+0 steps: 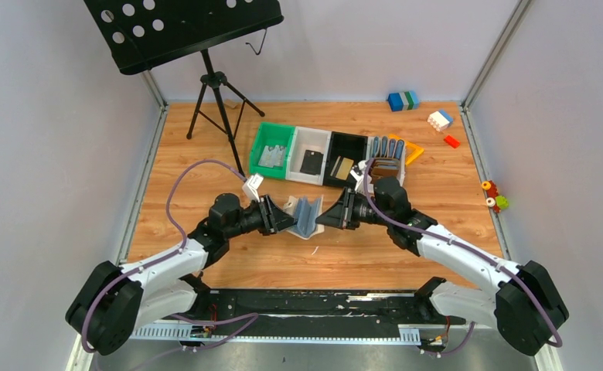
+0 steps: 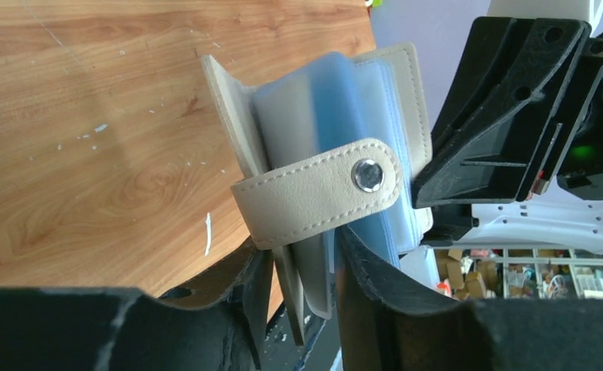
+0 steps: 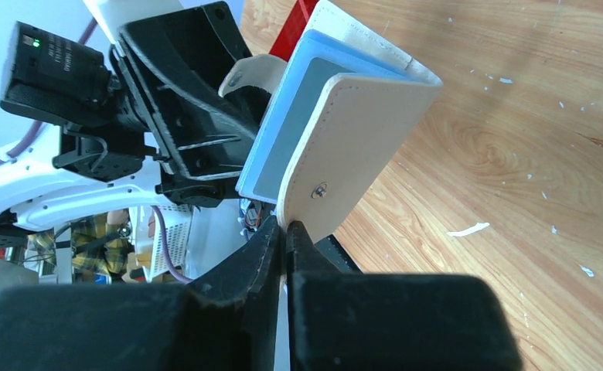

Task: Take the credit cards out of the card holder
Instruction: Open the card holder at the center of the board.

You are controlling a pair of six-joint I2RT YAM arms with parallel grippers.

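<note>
The pale grey-beige card holder (image 1: 308,215) hangs open in the air between my two grippers, above the wooden table. My left gripper (image 1: 287,218) is part open around one cover and some sleeves (image 2: 302,247). The snap tab (image 2: 318,193) wraps over the blue translucent sleeves (image 2: 314,108). My right gripper (image 1: 323,216) is shut on the edge of the other cover (image 3: 360,139), with the jaws pinched tight (image 3: 287,228). No card shows clearly inside the sleeves. A gold-tan card (image 1: 343,167) lies in the black bin (image 1: 354,144).
A row of bins stands behind the grippers: green (image 1: 265,137), white (image 1: 316,139), black, and one with brown wallets (image 1: 386,166). A black music stand (image 1: 206,77) stands at the back left. Toy blocks (image 1: 403,100) and small toys (image 1: 495,197) lie at the right.
</note>
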